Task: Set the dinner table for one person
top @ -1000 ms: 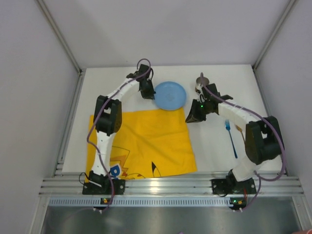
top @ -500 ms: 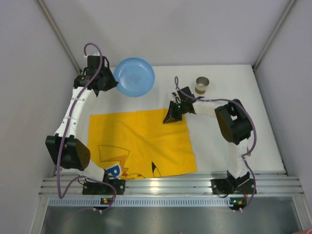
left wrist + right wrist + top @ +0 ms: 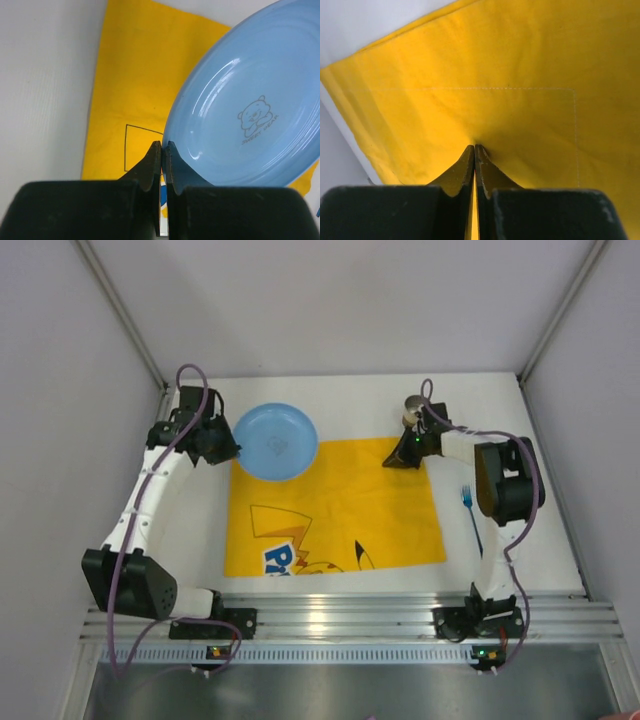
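Observation:
A light blue plate (image 3: pixel 275 440) with a bear print hangs tilted over the far left corner of the yellow cartoon mat (image 3: pixel 335 505). My left gripper (image 3: pixel 228 448) is shut on the plate's left rim. In the left wrist view its jaws (image 3: pixel 163 145) pinch the rim of the plate (image 3: pixel 240 115) above the mat (image 3: pixel 135 75). My right gripper (image 3: pixel 400 455) is shut on the mat's far right corner; the wrist view shows its tips (image 3: pixel 474 146) pinching a puckered fold of yellow cloth (image 3: pixel 510 75). The white dinner table (image 3: pixel 350 395) lies under everything.
A small brown cup (image 3: pixel 413 412) stands at the back right, partly behind my right arm. A blue fork (image 3: pixel 470 515) lies on the table right of the mat. A ribbed aluminium rail (image 3: pixel 350 620) runs along the near edge, and grey walls close in both sides.
The right gripper closed on the mat's far right corner and dragged the mat to the right. The left arm lifted the plate away, then brought it back over the mat's far left corner.

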`<move>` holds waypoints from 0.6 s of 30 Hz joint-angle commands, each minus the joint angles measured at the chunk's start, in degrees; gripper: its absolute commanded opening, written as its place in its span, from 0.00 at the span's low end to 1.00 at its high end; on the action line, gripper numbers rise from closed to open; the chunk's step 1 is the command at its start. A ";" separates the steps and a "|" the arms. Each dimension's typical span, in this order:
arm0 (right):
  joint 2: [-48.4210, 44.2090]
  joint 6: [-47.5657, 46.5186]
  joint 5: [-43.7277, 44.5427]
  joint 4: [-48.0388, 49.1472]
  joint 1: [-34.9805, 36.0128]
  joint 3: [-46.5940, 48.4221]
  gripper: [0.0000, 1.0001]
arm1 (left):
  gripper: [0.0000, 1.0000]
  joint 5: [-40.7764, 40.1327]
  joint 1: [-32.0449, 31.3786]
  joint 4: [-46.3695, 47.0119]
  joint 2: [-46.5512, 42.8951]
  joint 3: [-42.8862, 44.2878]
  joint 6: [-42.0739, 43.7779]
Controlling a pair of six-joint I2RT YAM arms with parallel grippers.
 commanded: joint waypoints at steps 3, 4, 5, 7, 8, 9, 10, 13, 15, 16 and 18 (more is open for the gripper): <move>-0.71 -6.48 8.41 -5.37 -2.28 -0.17 0.00 | 0.00 4.00 -0.49 1.24 -3.00 -0.69 -2.64; -0.53 -6.75 8.68 -6.68 -2.36 0.62 0.00 | 0.00 4.35 -0.75 1.33 -3.00 -0.87 -2.91; -0.36 -6.92 8.68 -7.22 -2.36 0.88 0.00 | 0.00 4.35 -1.54 1.24 -2.82 -1.04 -3.17; -0.88 -6.84 7.54 -7.40 -2.36 1.06 0.00 | 0.00 4.00 -3.55 1.76 -2.64 -2.09 -4.31; -1.49 -6.93 7.01 -7.31 -2.28 1.06 0.00 | 0.00 3.83 -4.35 2.64 -2.64 -3.23 -5.27; -3.06 -7.01 6.75 -7.40 -2.36 1.06 0.06 | 0.00 3.65 -5.31 2.99 -2.64 -3.85 -5.81; -4.04 -7.10 6.74 -7.83 -2.28 1.15 0.11 | 0.00 3.22 -7.41 3.52 -2.64 -4.46 -6.33; -10.44 -6.84 7.44 -10.55 -2.27 1.15 0.51 | 0.00 1.98 -11.20 4.84 -2.29 -6.40 -8.27; -17.10 -6.49 8.67 -11.96 -2.19 0.71 0.64 | 0.00 -0.57 -14.81 6.07 -1.50 -8.33 -9.41; -19.49 -6.31 9.03 -13.45 -2.27 0.45 0.77 | 0.00 -0.83 -17.08 7.55 -1.33 -9.21 -9.94; -26.32 -6.75 10.52 -14.95 -2.36 0.36 0.86 | 0.00 -0.75 -18.85 9.84 -0.27 -12.45 -11.51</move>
